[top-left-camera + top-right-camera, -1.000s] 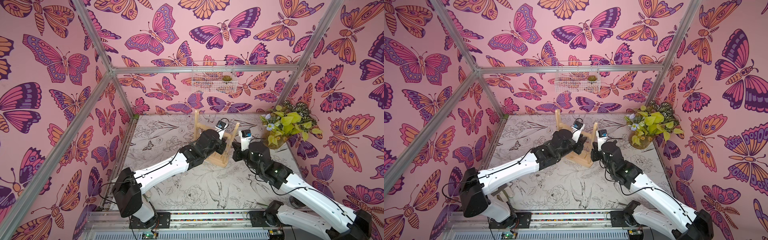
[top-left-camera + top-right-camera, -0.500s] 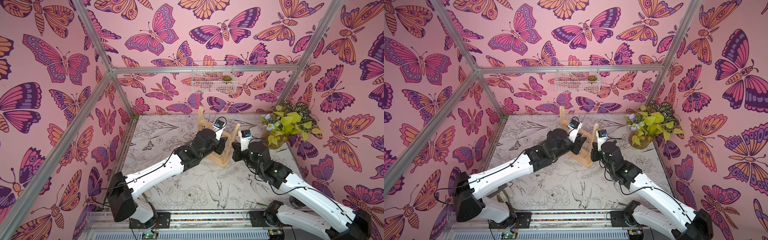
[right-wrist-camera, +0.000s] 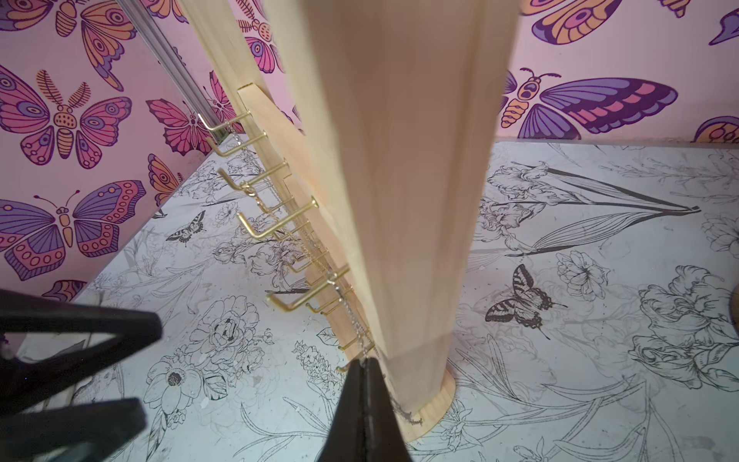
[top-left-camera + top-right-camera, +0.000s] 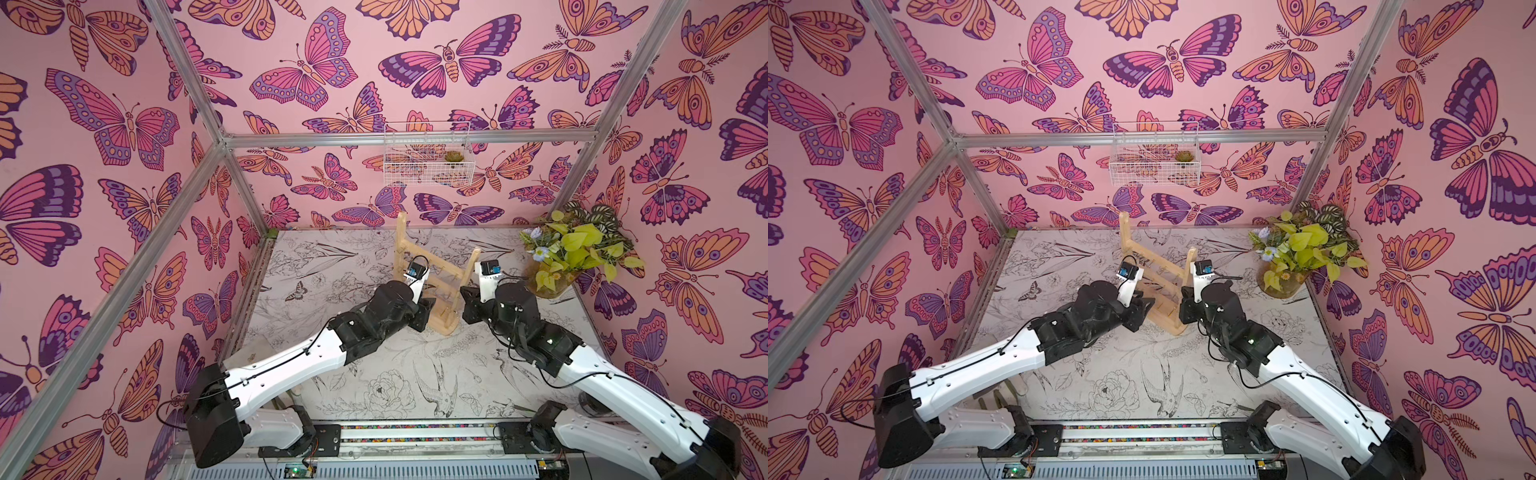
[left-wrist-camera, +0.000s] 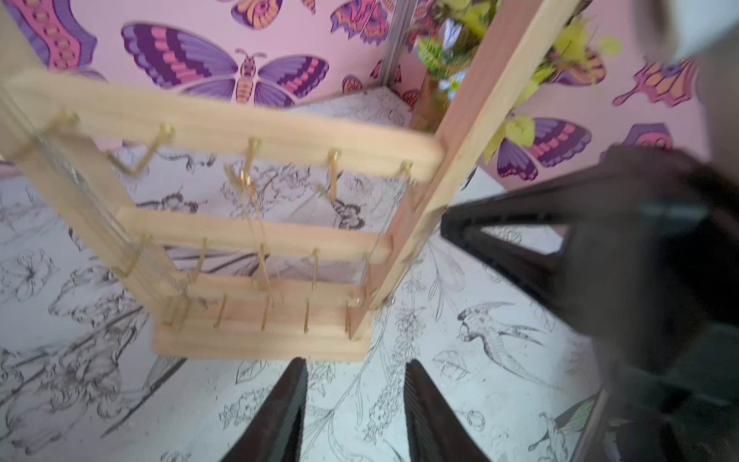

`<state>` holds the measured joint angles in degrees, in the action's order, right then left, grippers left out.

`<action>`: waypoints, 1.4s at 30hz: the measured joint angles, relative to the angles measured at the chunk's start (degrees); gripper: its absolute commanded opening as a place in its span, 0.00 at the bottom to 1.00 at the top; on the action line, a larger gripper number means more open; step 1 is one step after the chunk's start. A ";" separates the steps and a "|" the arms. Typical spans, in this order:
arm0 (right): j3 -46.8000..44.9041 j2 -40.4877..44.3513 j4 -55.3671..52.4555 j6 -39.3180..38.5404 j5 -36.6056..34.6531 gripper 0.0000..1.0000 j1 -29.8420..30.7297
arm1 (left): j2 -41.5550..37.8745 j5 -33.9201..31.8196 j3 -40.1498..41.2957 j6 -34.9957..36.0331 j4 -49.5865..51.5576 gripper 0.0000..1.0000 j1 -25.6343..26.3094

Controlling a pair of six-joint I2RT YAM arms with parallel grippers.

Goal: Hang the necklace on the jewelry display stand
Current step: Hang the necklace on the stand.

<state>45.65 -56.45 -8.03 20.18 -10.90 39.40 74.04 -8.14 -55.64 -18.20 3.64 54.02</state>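
Note:
The jewelry display stand (image 4: 401,241) (image 4: 1124,237), a pale wooden ladder rack with gold hooks, stands mid-table. The necklace (image 5: 250,188), a thin gold chain, hangs over a hook on the top crossbar. It runs down past the lower hooks (image 3: 352,320) to the stand's base (image 3: 440,400); my right gripper is shut high up beside the stand's right post. A loose end lies on that base. My left gripper (image 5: 356,364) is open and holds nothing, high up in front of the stand. In both top views the two wrists flank the stand.
A white wire basket (image 4: 426,153) hangs on the back wall. A potted plant with yellow-green leaves (image 4: 577,253) stands at the table's right, close behind the right wrist. Metal frame posts line the pink butterfly walls.
The left gripper's jaws have opened wider and the left wrist has drawn back from the stand toward the near left. The right gripper has stayed shut in place.

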 measured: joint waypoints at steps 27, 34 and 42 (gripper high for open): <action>-2.97 -0.55 0.11 2.99 2.86 0.00 0.00 | 25.24 -0.26 15.98 -5.79 -58.25 0.34 -0.13; -2.97 -0.13 0.13 2.99 2.91 0.00 0.00 | 28.04 -0.50 13.09 -5.01 -59.36 0.31 -0.11; -2.97 -0.09 0.15 2.99 3.04 0.00 0.00 | 30.12 -0.74 12.20 -4.85 -60.59 0.24 -0.09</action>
<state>42.68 -56.53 -7.88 23.18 -7.86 39.40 104.16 -8.88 -43.44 -23.05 -56.95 53.93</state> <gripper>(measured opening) 0.045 0.244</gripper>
